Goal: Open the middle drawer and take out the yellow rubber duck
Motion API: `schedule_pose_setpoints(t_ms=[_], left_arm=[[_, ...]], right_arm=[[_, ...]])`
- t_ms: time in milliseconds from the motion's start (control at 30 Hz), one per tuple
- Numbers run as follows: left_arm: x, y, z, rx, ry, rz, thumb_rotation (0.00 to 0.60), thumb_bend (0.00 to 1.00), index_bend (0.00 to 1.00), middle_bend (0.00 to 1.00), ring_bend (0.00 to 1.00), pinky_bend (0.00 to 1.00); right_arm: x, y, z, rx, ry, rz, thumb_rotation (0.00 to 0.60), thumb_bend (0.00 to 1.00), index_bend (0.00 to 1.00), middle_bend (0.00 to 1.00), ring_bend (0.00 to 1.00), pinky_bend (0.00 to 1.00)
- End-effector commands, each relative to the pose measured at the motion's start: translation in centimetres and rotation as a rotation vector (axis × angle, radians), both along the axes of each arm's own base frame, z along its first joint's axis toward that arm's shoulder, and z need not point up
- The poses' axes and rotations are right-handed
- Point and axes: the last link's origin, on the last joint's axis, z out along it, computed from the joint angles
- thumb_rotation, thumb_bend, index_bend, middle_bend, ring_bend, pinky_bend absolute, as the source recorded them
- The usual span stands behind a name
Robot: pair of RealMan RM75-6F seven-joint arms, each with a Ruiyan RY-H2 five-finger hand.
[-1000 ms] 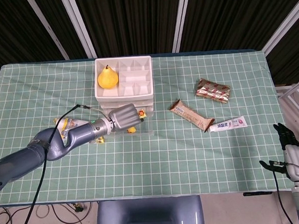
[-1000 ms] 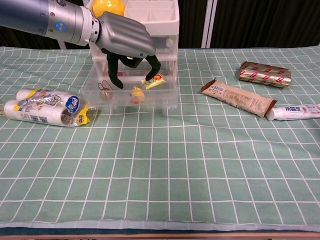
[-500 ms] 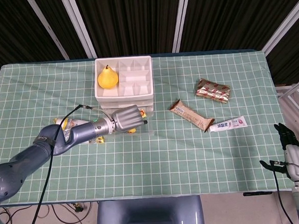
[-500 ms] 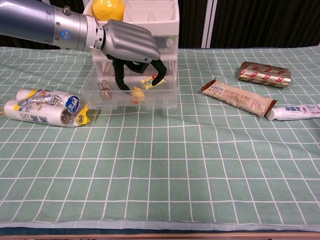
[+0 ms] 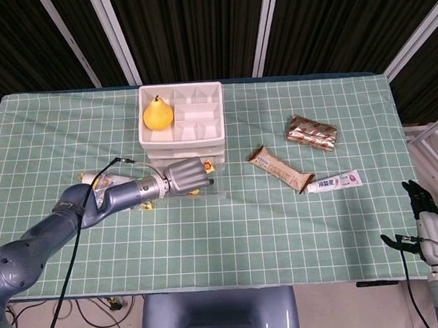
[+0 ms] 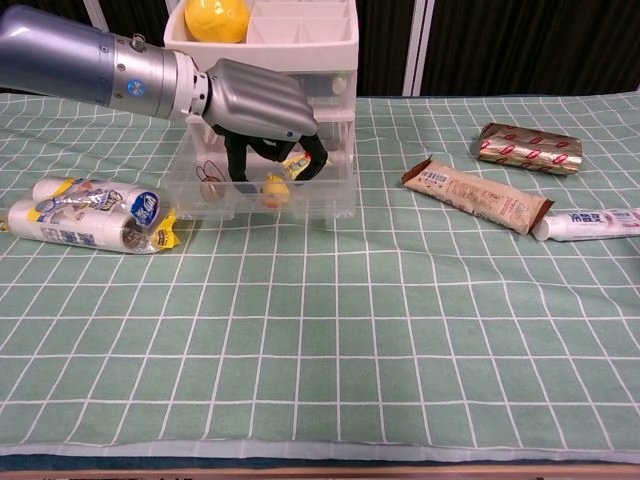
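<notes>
A white drawer unit stands at the back middle of the table, its clear middle drawer pulled out toward me. The yellow rubber duck sits on the drawer floor, and shows as a small yellow spot in the head view. My left hand reaches down into the drawer, fingers apart above the duck, not yet holding it. In the head view the left hand covers most of the drawer. My right hand hangs off the table's right edge, fingers apart, holding nothing.
A yellow pear lies in the unit's top tray. A small yellow packet and a round trinket share the drawer. A wrapped roll pack lies left of it. Right of it are a snack bar, a brown packet and toothpaste.
My left hand has sunk lower into the open drawer toward the duck. The duck has stayed on the drawer floor. The right hand has not moved.
</notes>
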Motion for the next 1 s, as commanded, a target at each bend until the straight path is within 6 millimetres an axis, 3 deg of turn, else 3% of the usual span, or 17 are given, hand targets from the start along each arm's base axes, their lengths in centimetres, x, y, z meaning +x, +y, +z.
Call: schedule_pose_setpoints(t_ms=[33,167,433,1000], left_arm=[[-0.1,0.0,0.0,0.0,0.007,0.004,0.6,0.13,0.48,1.0,1.0,1.0],[-0.2,0.0,-0.2,-0.001,0.011,0.014,0.6,0.16,0.48,1.0,1.0,1.0],[-0.2,-0.1,-0.3,-0.004,0.019,0.022,0.6,0.35,0.54,1.0,1.0,1.0],[1.1,0.3,1.3,0.028,-0.034,0.0,0.6,0.39,0.56,1.0,1.0,1.0]], right_arm=[[0.0,0.0,0.0,0.0,0.0,-0.001,0.6,0.06,0.0,0.0,0.0,0.22],[0.0,0.0,0.0,0.001,-0.002,-0.002,0.6,0.06,0.0,0.0,0.0,0.22],[0.0,0.0,-0.1,0.003,-0.007,-0.002,0.6,0.06,0.0,0.0,0.0,0.22],[0.0,0.0,0.0,0.005,-0.014,-0.002,0.6,0.06,0.0,0.0,0.0,0.22]])
